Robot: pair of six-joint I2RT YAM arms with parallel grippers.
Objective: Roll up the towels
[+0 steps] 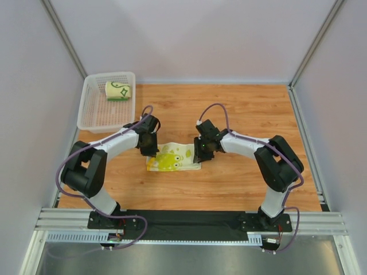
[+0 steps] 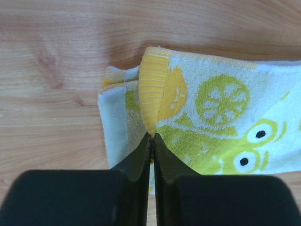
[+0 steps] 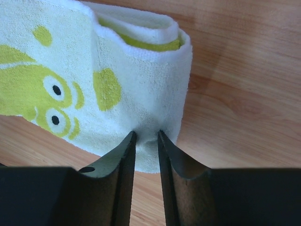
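Note:
A cream towel (image 1: pixel 172 158) with yellow-green blotches and frog eyes lies partly folded at the middle of the wooden table. My left gripper (image 1: pixel 150 153) is at its left end. In the left wrist view this gripper (image 2: pixel 152 136) is shut on the towel's (image 2: pixel 211 122) raised orange-yellow ribbed edge. My right gripper (image 1: pixel 202 153) is at the towel's right end. In the right wrist view the gripper (image 3: pixel 146 134) is closing on a pucker of the folded towel (image 3: pixel 117 94) between narrow jaws. A second towel (image 1: pixel 119 90), cream with dark green lines, lies rolled in the basket.
A white mesh basket (image 1: pixel 92 122) stands at the back left corner of the table. Grey walls enclose the table on the left, back and right. Bare wood (image 1: pixel 252 114) lies behind and to the right of the towel.

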